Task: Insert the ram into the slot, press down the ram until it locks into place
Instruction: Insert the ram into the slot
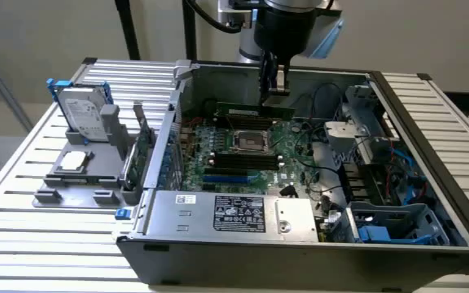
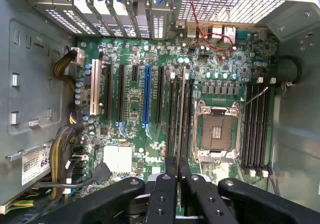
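Arm (image 1: 287,27) plumb over open case (image 1: 300,262), tool (image 1: 275,93) fingers closed on ram, holding it above the slots

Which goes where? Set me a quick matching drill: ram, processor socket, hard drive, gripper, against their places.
1 ram
2 processor socket
3 hard drive
4 gripper

A outside the case, on the exterior view's left
B hanging over the case's far side
C on edge, just below the gripper
D metal-framed, in the middle of the motherboard

Pairs: 1-C, 2-D, 3-A, 4-B
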Robot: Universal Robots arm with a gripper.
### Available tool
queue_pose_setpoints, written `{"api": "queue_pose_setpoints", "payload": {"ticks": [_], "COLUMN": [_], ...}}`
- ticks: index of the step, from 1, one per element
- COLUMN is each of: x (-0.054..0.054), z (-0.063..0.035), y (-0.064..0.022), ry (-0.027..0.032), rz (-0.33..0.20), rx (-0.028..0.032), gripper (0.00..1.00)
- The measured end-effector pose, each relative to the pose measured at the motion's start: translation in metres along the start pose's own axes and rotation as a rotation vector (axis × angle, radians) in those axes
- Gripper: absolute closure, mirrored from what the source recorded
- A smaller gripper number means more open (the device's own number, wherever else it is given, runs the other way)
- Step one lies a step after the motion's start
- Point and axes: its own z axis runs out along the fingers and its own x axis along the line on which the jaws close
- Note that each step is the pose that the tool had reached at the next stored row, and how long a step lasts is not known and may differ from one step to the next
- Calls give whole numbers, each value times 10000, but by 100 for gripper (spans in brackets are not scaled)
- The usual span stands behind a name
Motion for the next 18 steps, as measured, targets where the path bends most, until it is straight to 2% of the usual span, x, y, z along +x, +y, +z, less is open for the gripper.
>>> {"api": "queue_pose_setpoints", "payload": {"ticks": [14,18], "x": [-8,-79], "z": [7,61], "y": [7,34], "ry": [2,11], "rz": [-1,-1], "rx": [10,83], "gripper": [87,87]}}
